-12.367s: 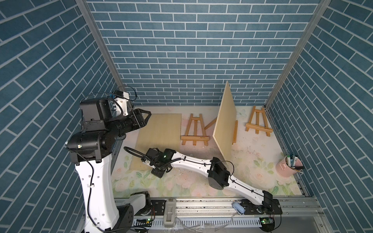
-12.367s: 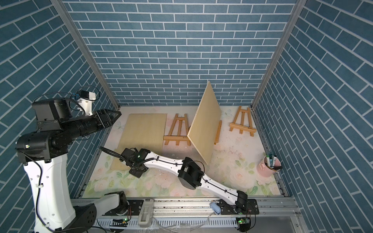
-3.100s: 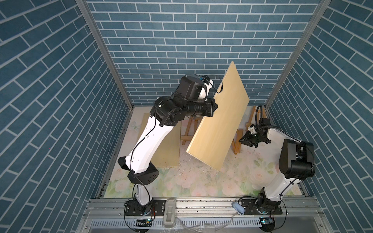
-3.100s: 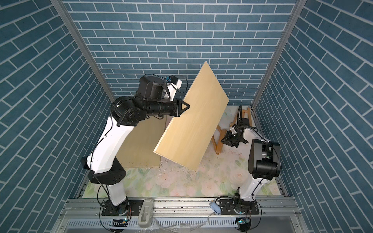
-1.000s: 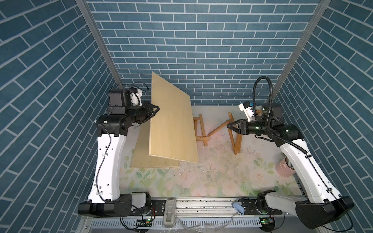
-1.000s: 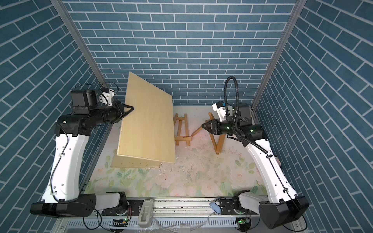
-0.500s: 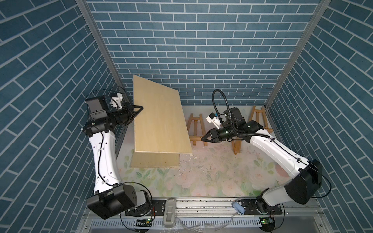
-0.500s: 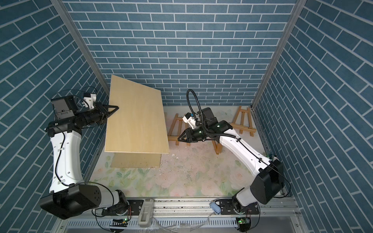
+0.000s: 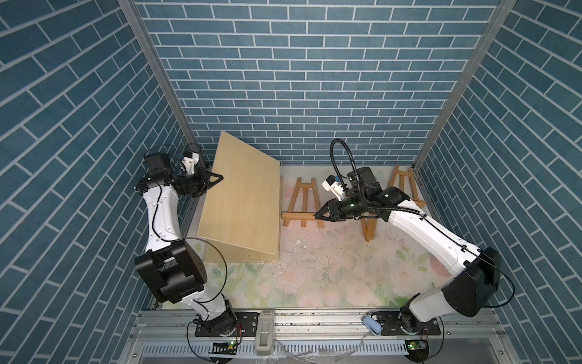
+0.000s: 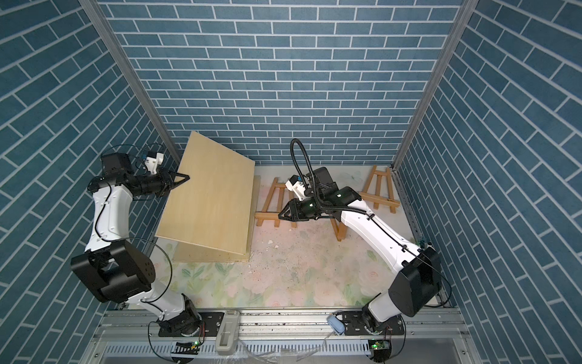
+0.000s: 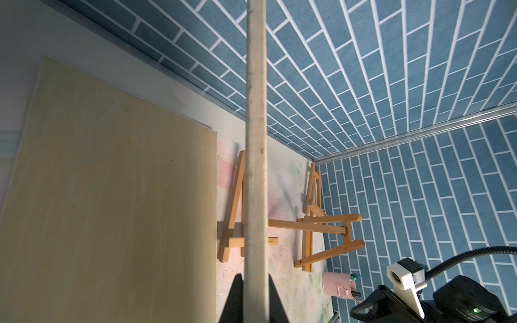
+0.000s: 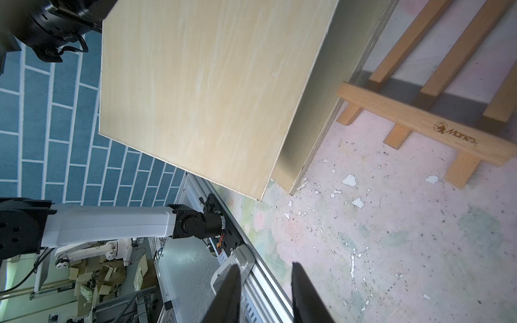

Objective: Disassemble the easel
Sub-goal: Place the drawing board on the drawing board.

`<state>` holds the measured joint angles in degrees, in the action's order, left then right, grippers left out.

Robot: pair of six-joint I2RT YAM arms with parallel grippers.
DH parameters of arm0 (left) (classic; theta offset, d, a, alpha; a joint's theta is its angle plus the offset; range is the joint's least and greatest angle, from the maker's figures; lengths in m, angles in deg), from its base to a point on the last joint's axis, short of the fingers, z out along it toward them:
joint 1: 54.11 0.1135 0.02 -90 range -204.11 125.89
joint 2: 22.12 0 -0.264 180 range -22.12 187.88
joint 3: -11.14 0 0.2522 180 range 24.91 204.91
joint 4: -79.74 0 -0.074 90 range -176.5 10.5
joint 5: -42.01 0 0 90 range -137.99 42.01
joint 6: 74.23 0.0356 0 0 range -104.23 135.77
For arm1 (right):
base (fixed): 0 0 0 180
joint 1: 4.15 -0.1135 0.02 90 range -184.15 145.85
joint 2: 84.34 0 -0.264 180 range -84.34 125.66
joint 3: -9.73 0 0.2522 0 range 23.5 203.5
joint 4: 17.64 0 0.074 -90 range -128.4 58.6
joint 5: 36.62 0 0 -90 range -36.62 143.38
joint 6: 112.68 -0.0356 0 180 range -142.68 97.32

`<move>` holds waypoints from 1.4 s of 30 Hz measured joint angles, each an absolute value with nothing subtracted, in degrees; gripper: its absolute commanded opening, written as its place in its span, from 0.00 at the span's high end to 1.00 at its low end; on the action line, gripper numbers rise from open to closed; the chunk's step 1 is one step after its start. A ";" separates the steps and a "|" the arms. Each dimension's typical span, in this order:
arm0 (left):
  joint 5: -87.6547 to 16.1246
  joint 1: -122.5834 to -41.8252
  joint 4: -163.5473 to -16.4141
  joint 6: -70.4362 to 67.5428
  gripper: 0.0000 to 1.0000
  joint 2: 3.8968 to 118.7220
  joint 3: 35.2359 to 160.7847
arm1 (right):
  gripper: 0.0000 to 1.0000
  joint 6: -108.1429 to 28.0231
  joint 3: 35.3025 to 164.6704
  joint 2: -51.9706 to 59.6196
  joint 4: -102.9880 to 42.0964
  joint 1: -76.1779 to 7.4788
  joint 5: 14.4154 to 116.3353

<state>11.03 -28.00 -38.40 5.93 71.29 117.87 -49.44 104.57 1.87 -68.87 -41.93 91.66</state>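
Since a second ago the board (image 9: 241,201) has swung away from the flat easel (image 9: 301,201) toward the left arm's wall and sunk lower, while the right fingers (image 12: 228,299) have come in beside that easel's foot bar. The left fingers (image 11: 236,304) are clamped on the board's raised edge, which the left wrist view shows edge-on. From them the board slopes down toward the flat easel, its low edge over a second board (image 9: 242,253) that lies on the surface (image 9: 330,277) just beside the easel; whether the two boards touch cannot be told. The right fingers stand a little apart with nothing between them, hovering near the foot bar but clear of it. The left arm (image 9: 162,214) is folded upright with its forearm about level; the right arm (image 9: 425,233) reaches inward over the surface from a raised elbow. Only the left wrist view shows the tipped easel (image 11: 321,232) whole, beyond the flat easel, and a pink cup (image 11: 337,283); in both top views the right arm covers part of that easel. A corner easel (image 9: 404,176) sits farthest from the flat easel.
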 measured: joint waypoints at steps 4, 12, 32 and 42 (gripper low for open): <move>11.53 -26.93 -41.44 7.04 1.00 72.64 116.43 | 0.70 -49.44 106.30 3.25 -70.01 -41.93 90.46; 13.70 -26.47 -42.95 10.71 1.00 80.07 115.54 | 0.70 -49.44 110.89 5.81 -70.68 -41.93 88.86; 13.76 -25.94 -35.10 20.02 0.93 88.27 119.58 | 0.71 -49.44 116.20 11.32 -73.39 -41.93 86.89; 7.05 -25.66 -36.81 19.15 0.65 85.93 117.57 | 0.71 -49.44 116.36 12.17 -73.44 -42.01 86.50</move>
<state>7.05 -25.66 -36.81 19.15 85.93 117.57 -49.44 116.36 12.17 -73.44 -42.01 86.50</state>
